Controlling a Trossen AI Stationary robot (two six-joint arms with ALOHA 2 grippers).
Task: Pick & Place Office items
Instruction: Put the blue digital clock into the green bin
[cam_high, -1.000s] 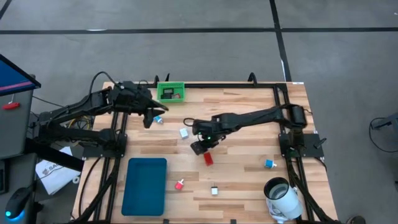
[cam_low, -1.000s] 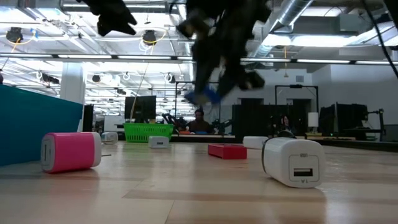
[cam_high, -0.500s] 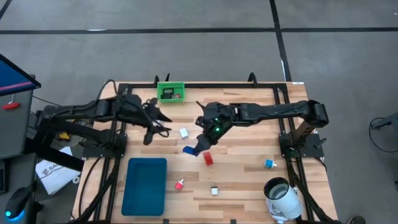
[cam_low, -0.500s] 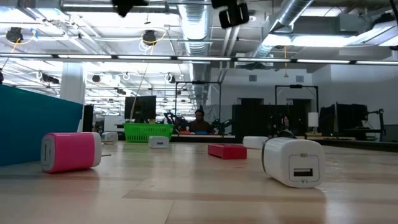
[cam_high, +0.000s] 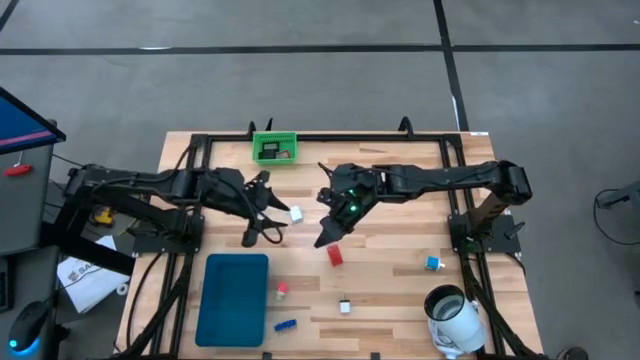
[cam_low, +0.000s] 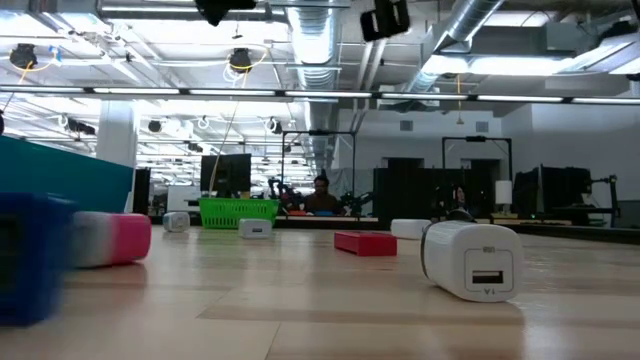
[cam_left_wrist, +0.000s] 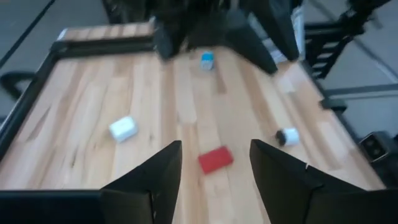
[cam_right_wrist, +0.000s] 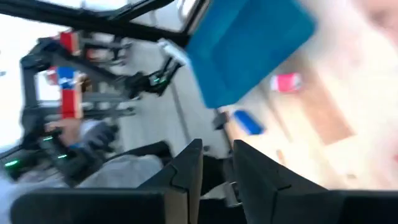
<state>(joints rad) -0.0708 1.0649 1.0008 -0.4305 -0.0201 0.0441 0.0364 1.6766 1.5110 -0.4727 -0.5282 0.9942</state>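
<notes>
Grey floor; ceiling ducts, strip lights.

Robotics lab: exposed ceiling ducts, strip lights, equipment racks, grey concrete floor.

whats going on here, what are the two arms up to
Two robot arms are working over a wooden table strewn with small office items. Neither holds anything. The right gripper hangs nearly closed above the middle of the table, just beside a red block. The left gripper is open, near a white cube. A blue block lies at the front edge beside the teal tray, with a pink piece close by. A green bin sits at the far edge.
</notes>
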